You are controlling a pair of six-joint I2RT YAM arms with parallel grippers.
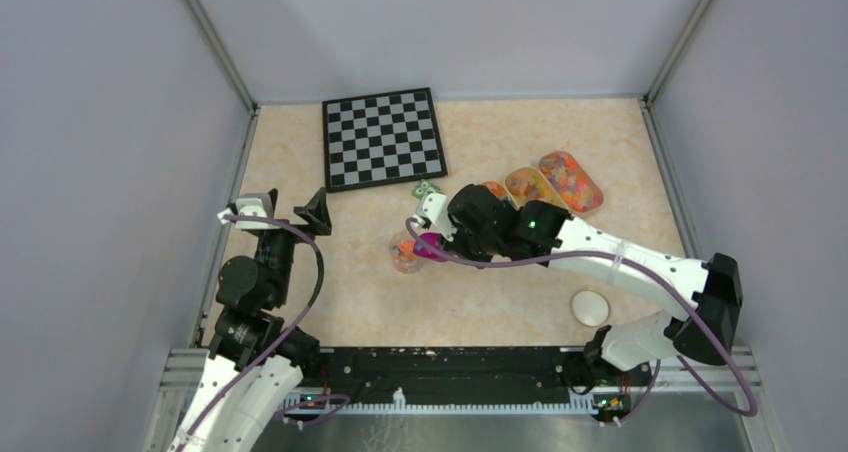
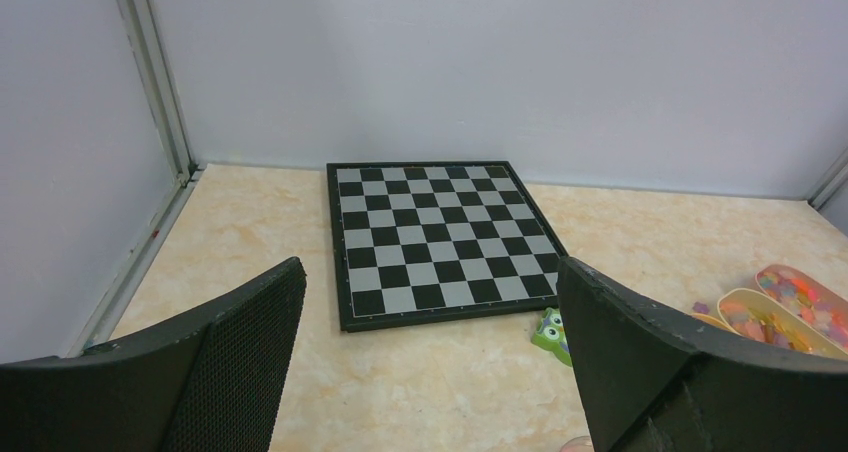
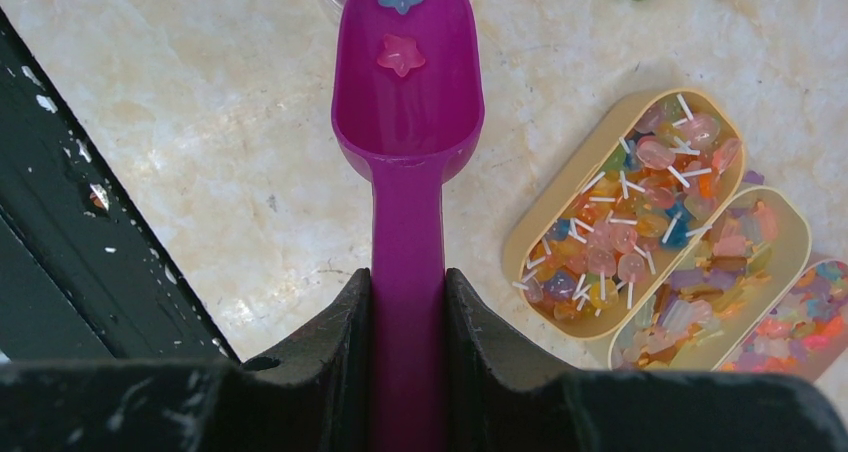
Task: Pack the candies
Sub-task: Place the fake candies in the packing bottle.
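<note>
Off the near-left corner of the chessboard (image 1: 383, 138), your left gripper (image 2: 430, 372) hangs with its jaws wide apart and nothing between them. Just near of the board's right corner, your right gripper (image 3: 407, 302) is clamped on the handle of the magenta scoop (image 3: 407, 122), its lip over a small clear cup (image 1: 396, 262). I'd judge you're mid-pour, and a steeper tip should shed the two star-shaped candies (image 3: 400, 54) in the bowl, one blue and one pink. Right of the board, the others fill three oblong trays (image 3: 596, 338) — tiny, glossy, mixed colours.
</note>
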